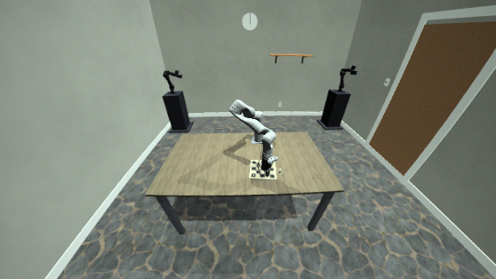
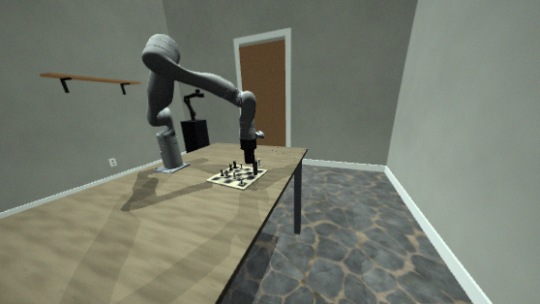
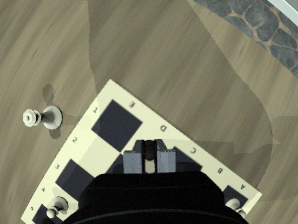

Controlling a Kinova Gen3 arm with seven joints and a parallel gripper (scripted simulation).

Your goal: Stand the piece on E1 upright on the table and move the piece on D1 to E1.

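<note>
A small chessboard (image 1: 261, 171) lies near the table's front edge, and it also shows in the exterior view (image 2: 237, 176) and the wrist view (image 3: 120, 156). My gripper (image 3: 149, 150) is lowered onto the board's edge row and is shut on a dark chess piece (image 3: 150, 164), of which only a sliver shows between the fingers. In the top and exterior views the gripper (image 1: 266, 168) (image 2: 255, 169) reaches down to the board's surface. A pale piece (image 3: 41, 117) stands upright on the bare table just off the board, and it also shows in the top and exterior views (image 1: 281, 171) (image 2: 258, 161).
Several dark and pale pieces (image 2: 231, 170) stand on other squares of the board. Two more pieces (image 3: 60, 204) (image 3: 233, 204) peek out beside the gripper body. The table's edge (image 2: 285, 169) is close to the board on the front side.
</note>
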